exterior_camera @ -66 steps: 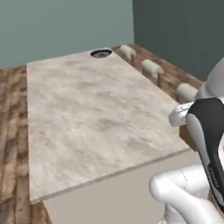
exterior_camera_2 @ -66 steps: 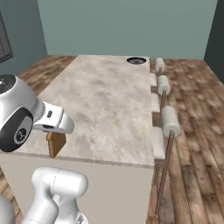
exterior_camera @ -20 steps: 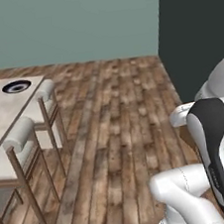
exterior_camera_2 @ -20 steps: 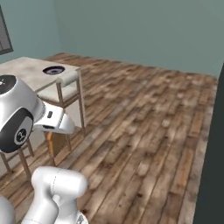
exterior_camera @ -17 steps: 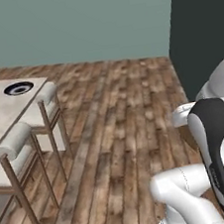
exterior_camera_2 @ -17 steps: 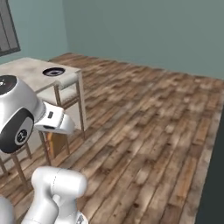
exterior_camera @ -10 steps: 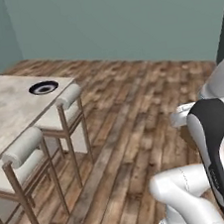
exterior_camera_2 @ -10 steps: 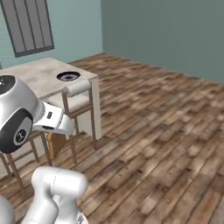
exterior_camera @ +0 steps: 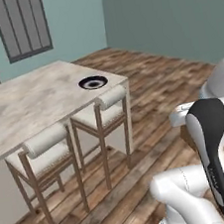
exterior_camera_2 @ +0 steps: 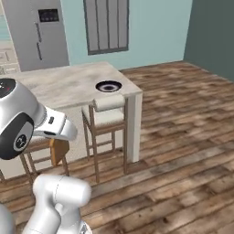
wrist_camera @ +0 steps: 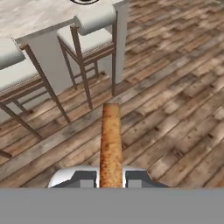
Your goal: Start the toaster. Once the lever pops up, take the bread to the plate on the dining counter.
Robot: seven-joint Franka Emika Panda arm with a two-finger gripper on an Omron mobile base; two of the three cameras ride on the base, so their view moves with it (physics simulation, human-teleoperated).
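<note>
One slice: the bread (wrist_camera: 110, 144) sits edge-on, clenched in the hand (wrist_camera: 110, 178), so it travels secure.
Plate (exterior_camera: 92, 82): empty at the surface (exterior_camera: 28, 102) corner, above two stools (exterior_camera: 101, 110).
Gap: hand well short of it.

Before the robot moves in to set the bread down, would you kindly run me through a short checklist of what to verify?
1. Bread clamped in the gripper: ok.
2. Plate in sight on the dining counter: ok.
3. Plate bare, nothing on it: ok.
4. Bread over the plate: not ok, it hangs above the wooden floor.
5. Stools stand between robot and counter edge: not ok for a straight low approach.
</note>
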